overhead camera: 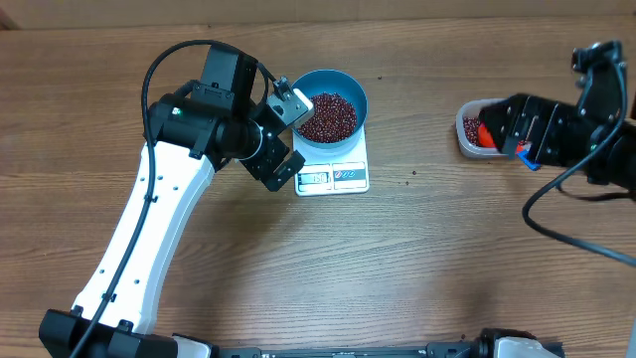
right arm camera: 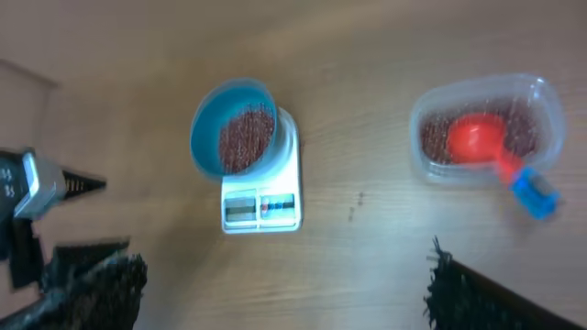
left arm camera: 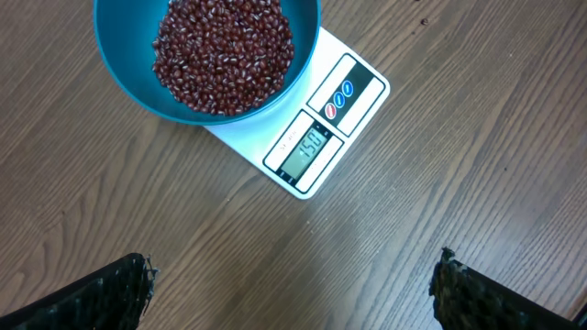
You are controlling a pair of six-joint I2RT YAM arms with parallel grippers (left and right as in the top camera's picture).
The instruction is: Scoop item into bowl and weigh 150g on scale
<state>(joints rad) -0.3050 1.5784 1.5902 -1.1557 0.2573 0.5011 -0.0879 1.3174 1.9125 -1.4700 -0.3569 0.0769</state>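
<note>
Bowl (left arm camera: 124,64) of beans (left arm camera: 223,50) on the scale (left arm camera: 316,119) seems at target; left tool (left arm camera: 293,289) and right tool (right arm camera: 280,289), wide open, empty, should avoid touching it.

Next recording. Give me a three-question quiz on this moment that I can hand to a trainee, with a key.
1. True or false: the blue bowl on the scale is empty.
2. Where does the red scoop lie? A: in the bowl. B: on the scale. C: in the clear tub.
3. In a few words: how do the left gripper and the right gripper stand?
Key: 1 false, it holds beans. 2 C. 3 both open, holding nothing.
</note>
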